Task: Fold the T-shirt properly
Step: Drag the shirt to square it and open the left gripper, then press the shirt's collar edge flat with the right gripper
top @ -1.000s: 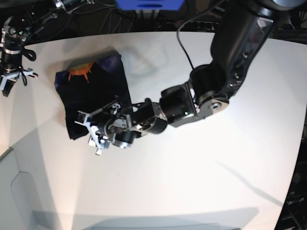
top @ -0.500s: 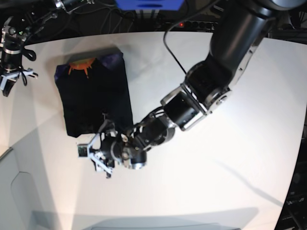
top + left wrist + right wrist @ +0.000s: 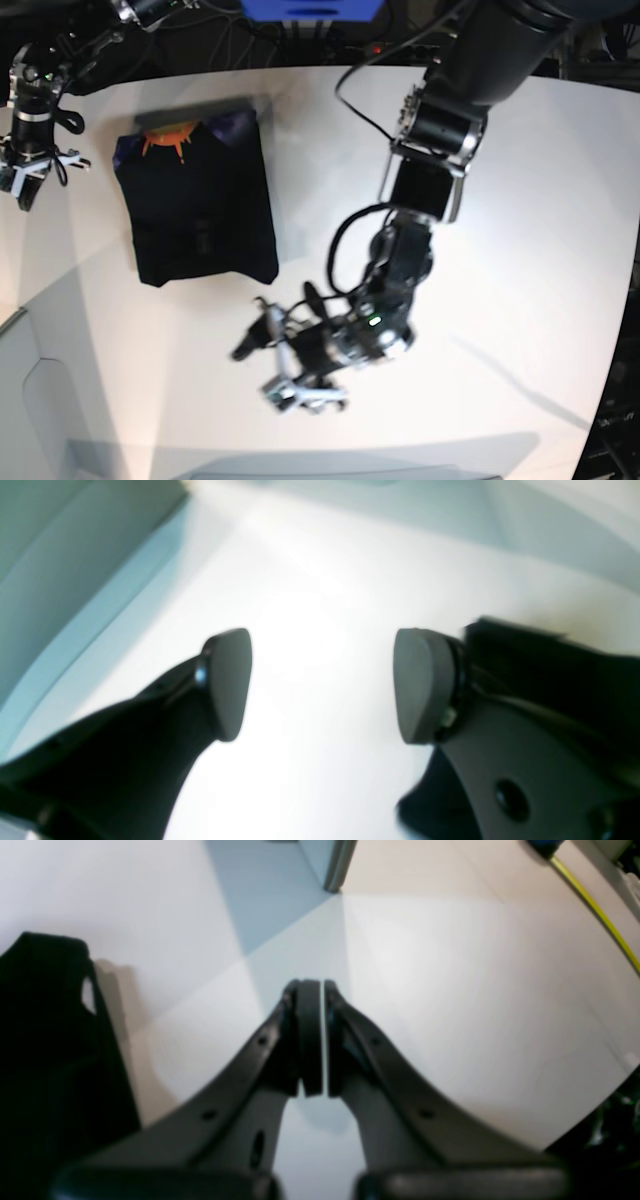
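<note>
comparing with a second ago: the left gripper point(image 3: 268, 368) was then over the lower edge of the t-shirt point(image 3: 195, 213), its jaws at the hem; half a second ago it sat just off the near corner. now it has swung clear, out over bare white table point(image 3: 520, 250) toward the front edge, well apart from the cloth. forearm now runs nearly straight down the base view instead of slanting across it.

t-shirt itself: a folded dark rectangle, lying flat on the table's far left part, orange print point(image 3: 168, 139) at its far edge. outline looks squarer and tidier than a second ago, when the arm covered its lower corner.

left gripper, wrist view: released, both grey pads point(image 3: 227, 682) standing wide, only bright tabletop between them. nothing held, nothing touched. a dark blurred shape sits behind the right-hand finger; cannot tell what it is.

right gripper point(image 3: 315, 1037): clenched, pads pressed face to face with a hairline of light between, nothing in them. it hangs over bare table just beside the shirt's left edge, the black cloth point(image 3: 50, 1040) filling the left of its wrist view. in the base view it sits at the far left point(image 3: 30, 170), about where it was a second ago.
</note>
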Tool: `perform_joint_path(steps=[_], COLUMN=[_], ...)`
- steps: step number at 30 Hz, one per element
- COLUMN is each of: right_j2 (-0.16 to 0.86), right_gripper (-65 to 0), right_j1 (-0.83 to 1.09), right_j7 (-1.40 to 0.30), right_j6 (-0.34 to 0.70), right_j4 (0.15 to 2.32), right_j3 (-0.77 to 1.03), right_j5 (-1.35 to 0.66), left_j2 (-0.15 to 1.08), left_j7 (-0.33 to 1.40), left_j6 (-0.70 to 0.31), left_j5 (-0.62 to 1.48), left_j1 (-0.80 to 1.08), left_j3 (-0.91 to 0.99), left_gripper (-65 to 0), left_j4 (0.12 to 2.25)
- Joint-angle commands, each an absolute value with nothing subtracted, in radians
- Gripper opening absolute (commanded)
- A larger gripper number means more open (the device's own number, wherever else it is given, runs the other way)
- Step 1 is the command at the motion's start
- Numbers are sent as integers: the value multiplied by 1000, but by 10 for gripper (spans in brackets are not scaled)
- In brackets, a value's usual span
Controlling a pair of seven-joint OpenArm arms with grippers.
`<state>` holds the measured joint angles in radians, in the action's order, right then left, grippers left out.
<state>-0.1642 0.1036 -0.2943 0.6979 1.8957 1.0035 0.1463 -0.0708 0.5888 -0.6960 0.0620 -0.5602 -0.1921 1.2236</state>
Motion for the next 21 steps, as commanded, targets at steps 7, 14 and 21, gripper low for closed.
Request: perform_joint_path(steps=[7,14,21], right_j2=[-157,-157,-157], right_gripper=[-650,-650,-650], right_j1=[101,137,199], right_j7=[-271,-262,-262], right_j6=[698,698,698], right_j4=[1782,1641,1629], right_j3=[995,874,714], right_j5=[130,128,127], left_j2=[2,48,51], left_j7=[680,731,731], left_j6=[-698,-698,-698], left_j5=[77,77,79], left_j1=[-352,-120,53], left_j3=[35,311,524], left_gripper=[-223,-223,-223], left_j4=[1503,1698,1854])
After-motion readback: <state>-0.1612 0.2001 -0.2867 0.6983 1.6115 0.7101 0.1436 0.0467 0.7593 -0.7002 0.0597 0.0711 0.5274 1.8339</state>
